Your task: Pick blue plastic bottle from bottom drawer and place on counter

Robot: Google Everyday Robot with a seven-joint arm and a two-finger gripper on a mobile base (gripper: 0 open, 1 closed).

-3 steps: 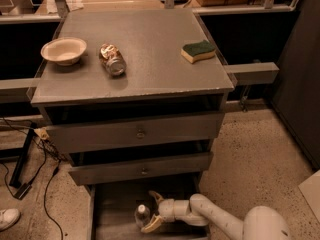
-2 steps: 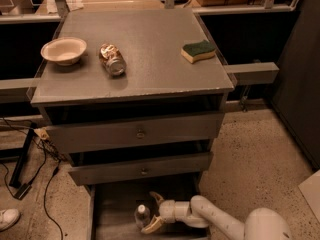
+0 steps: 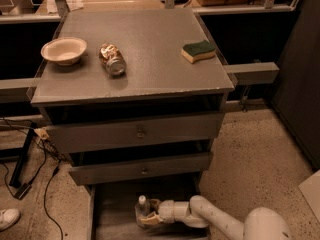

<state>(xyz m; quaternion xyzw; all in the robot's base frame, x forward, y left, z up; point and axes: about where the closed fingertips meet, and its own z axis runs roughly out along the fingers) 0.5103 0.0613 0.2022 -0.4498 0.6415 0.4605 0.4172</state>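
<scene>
the blue plastic bottle [image 3: 142, 207] is seen upright in the opened bottom drawer [image 3: 114, 218], not yet lifted. the gripper [image 3: 149, 212] is set right against it; whether a hold is made cannot be told. lifting and placing on the counter [image 3: 155, 44] are left.

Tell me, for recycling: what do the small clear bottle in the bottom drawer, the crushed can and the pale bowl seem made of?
Small clear white-capped bottle: probably plastic, see-through body. Crushed shiny can: metal, dented and glinting. Pale round bowl: matte, perhaps paper or foam; unsure. The gripper sits at the bottle in the grey bottom drawer.
</scene>
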